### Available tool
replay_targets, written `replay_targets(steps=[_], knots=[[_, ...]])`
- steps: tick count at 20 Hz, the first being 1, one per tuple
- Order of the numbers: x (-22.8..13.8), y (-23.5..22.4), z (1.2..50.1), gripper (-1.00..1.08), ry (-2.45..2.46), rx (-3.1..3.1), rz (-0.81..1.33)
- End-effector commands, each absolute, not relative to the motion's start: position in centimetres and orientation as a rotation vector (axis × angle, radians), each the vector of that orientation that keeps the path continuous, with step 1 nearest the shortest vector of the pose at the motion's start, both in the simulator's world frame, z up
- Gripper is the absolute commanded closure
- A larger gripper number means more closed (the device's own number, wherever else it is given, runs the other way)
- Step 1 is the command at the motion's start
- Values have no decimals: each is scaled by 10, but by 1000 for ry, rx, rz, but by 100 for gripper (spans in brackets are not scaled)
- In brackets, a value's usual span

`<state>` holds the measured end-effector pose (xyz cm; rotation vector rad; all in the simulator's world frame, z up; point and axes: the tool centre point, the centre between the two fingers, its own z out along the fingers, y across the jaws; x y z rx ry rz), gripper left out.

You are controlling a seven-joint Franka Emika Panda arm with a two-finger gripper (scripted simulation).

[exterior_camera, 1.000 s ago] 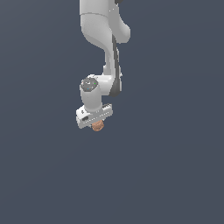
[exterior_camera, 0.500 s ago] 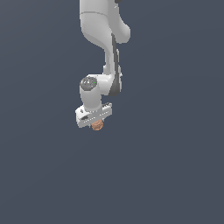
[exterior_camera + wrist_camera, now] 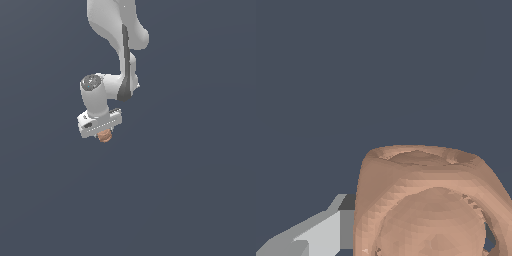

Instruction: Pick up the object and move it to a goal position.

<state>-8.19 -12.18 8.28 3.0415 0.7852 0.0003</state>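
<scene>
A simulated scene is shown rather than any real room: a flat, uniform dark grey-blue backdrop (image 3: 200, 190) is rendered everywhere, and the white arm (image 3: 112, 30) is drawn smooth and untextured.

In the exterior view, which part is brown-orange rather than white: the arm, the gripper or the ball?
The ball: small and lumpy, it sits right under the white gripper; the arm above is white.

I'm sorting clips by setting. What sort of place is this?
Most likely a bare simulated test scene, not a real room: a flat, featureless grey-blue backdrop, one smooth white arm, and its gripper at a small brown-orange ball. No furniture shows.
</scene>
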Motion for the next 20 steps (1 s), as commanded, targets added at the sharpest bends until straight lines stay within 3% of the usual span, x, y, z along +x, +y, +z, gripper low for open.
replay_targets(steps=[1,12,20], knots=[[-89,-135,100,108,784,3041,2],[-123,-195,183,108,786,3043,2],[-133,-216,210,108,786,3043,1]])
